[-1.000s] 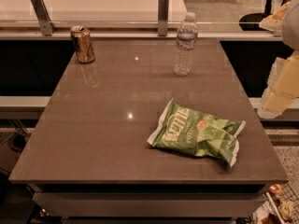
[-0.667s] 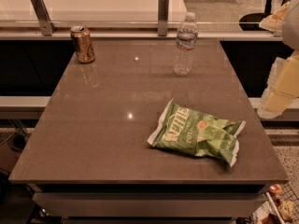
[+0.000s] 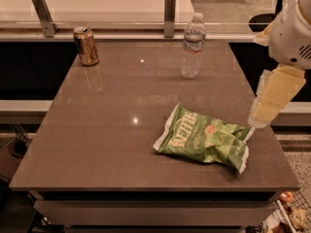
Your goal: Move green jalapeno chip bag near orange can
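Observation:
The green jalapeno chip bag (image 3: pixel 206 139) lies flat on the brown table (image 3: pixel 97 130), right of the middle and towards the front. The orange can (image 3: pixel 86 45) stands upright at the table's far left corner, far from the bag. My gripper (image 3: pixel 265 108) hangs from the white arm (image 3: pixel 291 33) at the right edge of the view. It is just above and to the right of the bag's right end and holds nothing that I can see.
A clear plastic water bottle (image 3: pixel 192 45) stands upright at the far side, right of the middle. A low glass rail with metal posts (image 3: pixel 169 8) runs behind the table. Some clutter (image 3: pixel 289 215) lies on the floor at the bottom right.
The gripper has moved a little left and down, closer to the bag's right end. The bag, can and bottle have not moved.

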You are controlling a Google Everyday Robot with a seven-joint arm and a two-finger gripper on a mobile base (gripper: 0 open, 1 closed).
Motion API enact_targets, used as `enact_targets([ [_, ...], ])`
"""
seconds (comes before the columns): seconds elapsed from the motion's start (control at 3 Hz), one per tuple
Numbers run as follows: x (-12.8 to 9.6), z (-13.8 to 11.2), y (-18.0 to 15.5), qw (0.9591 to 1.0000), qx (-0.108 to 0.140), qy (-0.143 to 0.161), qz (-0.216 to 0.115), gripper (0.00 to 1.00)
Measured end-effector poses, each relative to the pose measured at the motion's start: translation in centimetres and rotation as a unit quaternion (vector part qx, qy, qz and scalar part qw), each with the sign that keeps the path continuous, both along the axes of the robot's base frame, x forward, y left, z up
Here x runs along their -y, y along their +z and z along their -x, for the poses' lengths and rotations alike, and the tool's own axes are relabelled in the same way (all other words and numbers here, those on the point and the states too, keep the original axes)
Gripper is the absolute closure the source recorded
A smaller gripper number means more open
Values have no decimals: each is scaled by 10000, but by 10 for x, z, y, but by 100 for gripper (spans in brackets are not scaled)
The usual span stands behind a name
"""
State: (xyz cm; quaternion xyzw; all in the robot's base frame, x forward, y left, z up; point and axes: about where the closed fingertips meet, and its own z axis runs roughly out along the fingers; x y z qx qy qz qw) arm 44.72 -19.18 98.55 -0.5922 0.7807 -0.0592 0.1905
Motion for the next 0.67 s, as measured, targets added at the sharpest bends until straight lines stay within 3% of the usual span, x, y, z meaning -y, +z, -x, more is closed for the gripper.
enact_targets([
  [0.67, -35, -11, -67, 9968, -519, 217, -564, 0],
])
